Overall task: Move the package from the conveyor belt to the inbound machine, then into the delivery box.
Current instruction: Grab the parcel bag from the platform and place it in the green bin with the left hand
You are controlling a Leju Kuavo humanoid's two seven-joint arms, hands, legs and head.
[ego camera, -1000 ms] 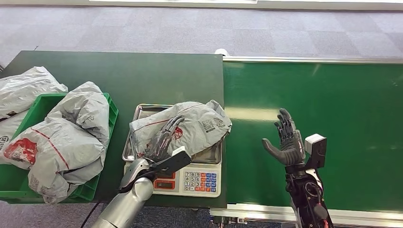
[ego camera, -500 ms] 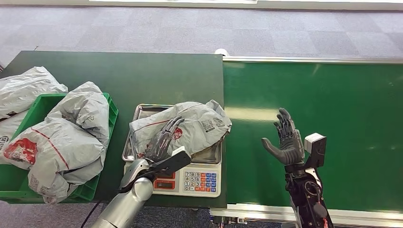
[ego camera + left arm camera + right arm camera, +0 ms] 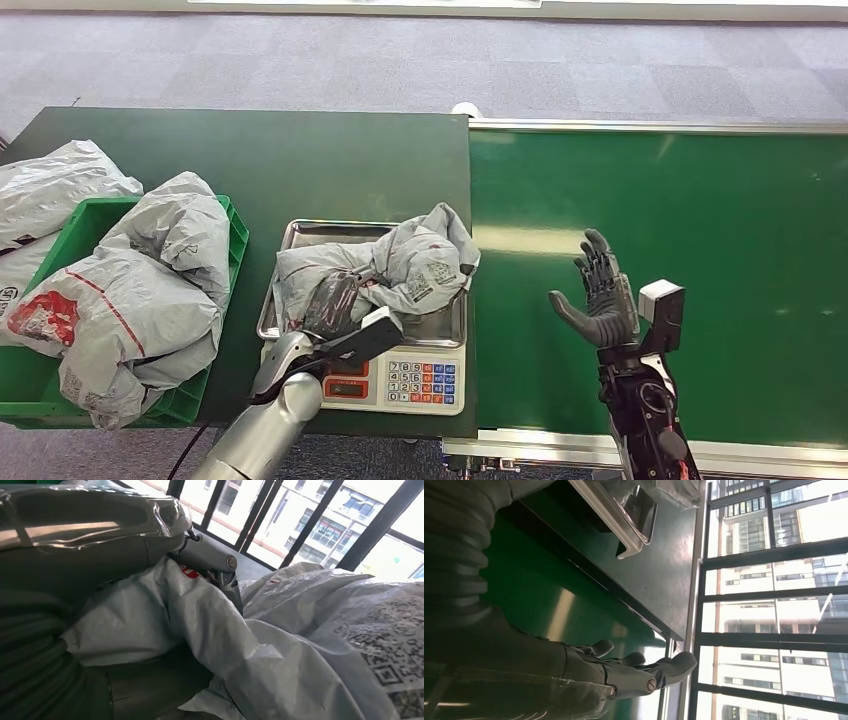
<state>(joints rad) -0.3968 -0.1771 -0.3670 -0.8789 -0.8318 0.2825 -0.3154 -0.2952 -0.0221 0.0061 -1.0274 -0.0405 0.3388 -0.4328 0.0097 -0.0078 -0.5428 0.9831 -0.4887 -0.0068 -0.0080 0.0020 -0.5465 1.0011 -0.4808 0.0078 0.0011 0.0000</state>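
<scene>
Head view, left hand: the robot's left hand (image 3: 332, 303) lies on the crumpled grey plastic mailer package (image 3: 400, 265), its dark fingers curled into the film so that the bag is bunched up under them; it has hold of the package.
Package: it sits on the shiny steel weighing tray (image 3: 447, 325) of the white electronic scale (image 3: 420, 380) with the coloured keypad, and a printed code label faces up on its right half.
Left wrist view: grey film of the package (image 3: 280, 650) is folded over the hand, a pale finger (image 3: 207, 557) pokes out between the folds, and a square printed code shows close by.
Right hand: the right hand (image 3: 598, 295) is held upright above the bright green conveyor belt (image 3: 700, 220), fingers straight and spread, palm turned toward the scale, with nothing in it.
Right wrist view: the same hand (image 3: 624, 672) shows its fingers stretched out over the belt (image 3: 539, 605), with the corner of the steel tray (image 3: 634, 527) beyond it.
Scale: it stands on the dark green tabletop (image 3: 250, 165), just beside the edge of the belt.
Box: a green plastic crate (image 3: 85, 215) is at the left end of the tabletop, heaped with more grey mailer bags (image 3: 130, 300), one with a red mark.
</scene>
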